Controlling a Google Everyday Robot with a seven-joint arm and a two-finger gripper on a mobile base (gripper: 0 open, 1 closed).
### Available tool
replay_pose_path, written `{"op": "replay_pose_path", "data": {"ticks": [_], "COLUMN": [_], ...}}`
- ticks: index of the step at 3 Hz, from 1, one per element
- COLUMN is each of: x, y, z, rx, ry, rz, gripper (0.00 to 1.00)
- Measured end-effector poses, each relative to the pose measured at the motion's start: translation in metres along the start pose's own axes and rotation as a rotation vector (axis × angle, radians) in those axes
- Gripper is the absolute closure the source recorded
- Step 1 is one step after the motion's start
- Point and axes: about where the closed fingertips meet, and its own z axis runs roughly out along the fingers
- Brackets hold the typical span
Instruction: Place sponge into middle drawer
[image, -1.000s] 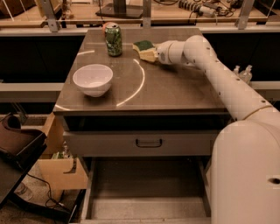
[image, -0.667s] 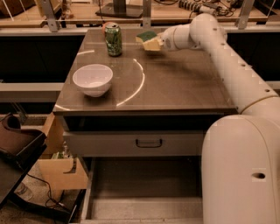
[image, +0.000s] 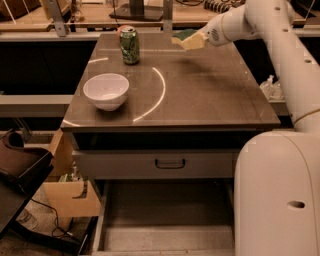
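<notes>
The yellow sponge (image: 188, 40) with a dark green top is held in my gripper (image: 199, 39) and is lifted above the far part of the grey counter (image: 210, 95). The gripper is shut on the sponge's right end, and my white arm reaches in from the right. The middle drawer (image: 167, 235) is pulled open at the bottom of the view, below the shut drawer front with a black handle (image: 170, 163). Its grey floor is bare.
A green soda can (image: 129, 45) stands at the back left of the counter. A white bowl (image: 106, 91) sits at the front left. My white base (image: 277, 195) fills the lower right. A cardboard box (image: 70, 192) and a dark chair stand at the left.
The gripper has lifted the sponge off the counter and carried it higher. The arm has risen. The can and bowl have not moved.
</notes>
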Motion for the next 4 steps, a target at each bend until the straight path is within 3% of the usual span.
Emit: {"op": "replay_pose_path", "data": {"ticks": [1,2,3,4], "x": [0.005,0.016,0.031,0.047], "y": [-0.013,-0.011,0.006,0.024], "z": [-0.06,-0.111,-0.18,-0.226], "rx": [0.049,0.101,0.184,0.242], "ry": [0.045,0.101,0.123,0.1], "rz": [0.031,0.066,0.141,0.204], "gripper": [1.0,1.0,1.0,1.0]}}
